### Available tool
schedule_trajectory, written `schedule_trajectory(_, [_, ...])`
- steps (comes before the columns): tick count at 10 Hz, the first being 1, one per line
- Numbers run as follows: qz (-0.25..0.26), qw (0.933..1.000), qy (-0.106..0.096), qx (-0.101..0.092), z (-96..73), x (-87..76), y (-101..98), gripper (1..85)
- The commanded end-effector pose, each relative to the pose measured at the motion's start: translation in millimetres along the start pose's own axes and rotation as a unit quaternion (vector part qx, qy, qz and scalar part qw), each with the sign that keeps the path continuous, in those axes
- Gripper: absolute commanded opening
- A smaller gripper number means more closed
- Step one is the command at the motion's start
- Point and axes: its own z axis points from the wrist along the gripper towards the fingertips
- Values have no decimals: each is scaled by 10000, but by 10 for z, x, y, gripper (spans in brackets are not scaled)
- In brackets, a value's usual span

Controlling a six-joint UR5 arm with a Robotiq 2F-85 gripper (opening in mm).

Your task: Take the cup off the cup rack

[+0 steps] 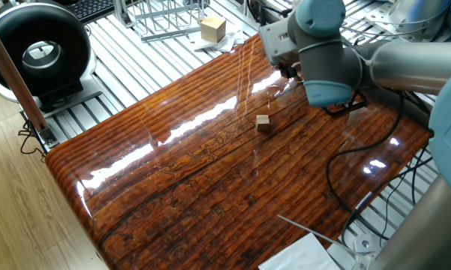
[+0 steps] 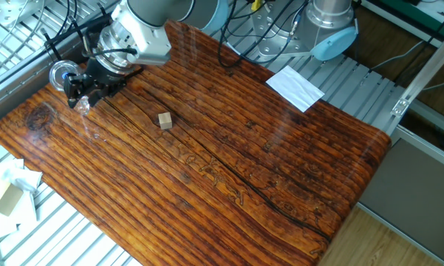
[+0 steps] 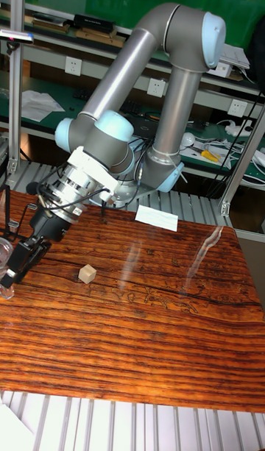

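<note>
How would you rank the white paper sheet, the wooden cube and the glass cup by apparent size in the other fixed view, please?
1. Paper sheet, clearly largest.
2. Cup, smaller; it is see-through and partly behind the pincer, so its outline is uncertain.
3. Cube, smallest, though close to the cup's visible part.

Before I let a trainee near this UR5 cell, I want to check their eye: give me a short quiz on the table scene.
1. True or false: the small wooden cube is held in the gripper.
2. Which lies nearer the arm's base? A: the white paper sheet. B: the cube.
3. Fill in: the cube rests on the striped ____ tabletop.

Key: 1 false, as the cube lies apart from the gripper; 2 A; 3 wooden.
</note>
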Motion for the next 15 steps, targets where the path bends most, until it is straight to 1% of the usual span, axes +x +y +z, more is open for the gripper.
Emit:
schedule_trajectory(1, [-109,9998,96,97,24,54,-43,483])
schedule_trajectory(6, [-279,9990,301,202,-33,31,-134,483])
schedule_trajectory(8, [-384,9980,414,297,-53,49,-206,480])
schedule_trajectory(11, [-405,9977,418,333,-36,43,-216,473])
schedule_trajectory(13, [-457,9971,449,415,-27,49,-246,470])
schedule_trajectory(15, [-423,9973,419,428,-20,22,-235,457])
